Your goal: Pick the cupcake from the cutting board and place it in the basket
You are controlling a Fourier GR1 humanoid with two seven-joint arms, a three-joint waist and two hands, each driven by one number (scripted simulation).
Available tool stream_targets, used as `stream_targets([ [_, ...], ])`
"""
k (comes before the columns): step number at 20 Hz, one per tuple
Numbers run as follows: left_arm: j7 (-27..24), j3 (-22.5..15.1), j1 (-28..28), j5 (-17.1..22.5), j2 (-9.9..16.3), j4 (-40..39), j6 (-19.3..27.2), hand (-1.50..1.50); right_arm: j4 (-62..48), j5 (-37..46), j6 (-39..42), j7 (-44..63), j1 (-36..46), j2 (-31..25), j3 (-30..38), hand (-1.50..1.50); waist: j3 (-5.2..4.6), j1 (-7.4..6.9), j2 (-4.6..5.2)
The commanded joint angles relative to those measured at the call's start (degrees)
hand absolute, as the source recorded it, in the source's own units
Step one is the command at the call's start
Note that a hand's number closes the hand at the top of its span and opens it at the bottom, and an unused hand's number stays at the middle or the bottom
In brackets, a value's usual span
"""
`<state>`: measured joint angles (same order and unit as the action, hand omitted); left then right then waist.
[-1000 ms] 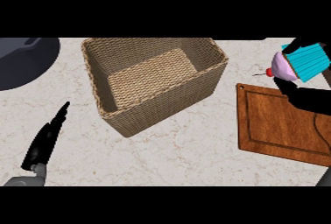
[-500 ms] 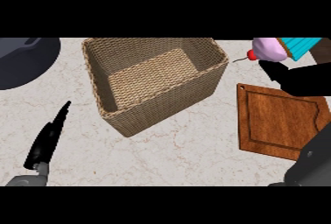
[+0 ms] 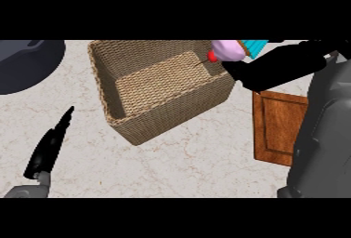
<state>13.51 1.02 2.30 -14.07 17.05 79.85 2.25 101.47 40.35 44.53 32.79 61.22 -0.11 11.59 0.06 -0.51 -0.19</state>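
cupcake (image 3: 233, 49) pink, teal | basket (image 3: 165, 122) tan woven | cutting board (image 3: 277, 128) brown

Your right hand (image 3: 284, 69) sits at the upper right of the head view, fingers curled round the cupcake (image 3: 233, 50) and hiding little of it, its knuckles turned toward the left. Your grey right forearm (image 3: 322, 135) runs up the right edge from the bottom. Your left hand (image 3: 49, 148) shows at the lower left, fingers straight, pointing up and slightly right, resting.

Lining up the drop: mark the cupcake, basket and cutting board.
cupcake (image 3: 228, 50), head view, pink frosting.
basket (image 3: 165, 118), head view, front wall.
cutting board (image 3: 276, 125), head view, bare wooden face.
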Motion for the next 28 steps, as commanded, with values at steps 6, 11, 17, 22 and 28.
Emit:
stream_targets([
  [6,-0.4,0.0,-1.8,-0.4,-0.2,1.0,-1.6,0.0,-12.7,4.3,-14.1,-0.3,-1.9,0.1,-13.9,1.5,-0.09,-0.54,0.29],
  [11,-1.6,1.0,1.0,-0.9,-1.4,-3.0,-0.5,0.0,-19.7,7.8,-21.2,0.4,-0.6,0.1,-19.0,1.5,-0.12,-0.21,0.37],
  [17,0.2,1.0,-1.2,-1.3,-0.9,0.9,-1.8,0.0,-29.6,3.2,-28.6,-1.3,1.7,0.1,-17.4,-1.5,-0.08,-0.55,0.32],
  [22,-1.2,1.0,-2.3,-1.6,-1.6,1.3,-1.8,0.0,-32.7,1.1,-38.5,-3.6,1.8,0.1,-20.5,-1.5,-0.09,-0.6,0.31],
  [28,2.4,1.1,0.1,-1.8,-2.2,1.6,-1.7,0.0,-34.2,0.2,-49.4,-0.7,2.8,0.1,-14.1,-1.5,-0.06,-0.51,0.4],
])
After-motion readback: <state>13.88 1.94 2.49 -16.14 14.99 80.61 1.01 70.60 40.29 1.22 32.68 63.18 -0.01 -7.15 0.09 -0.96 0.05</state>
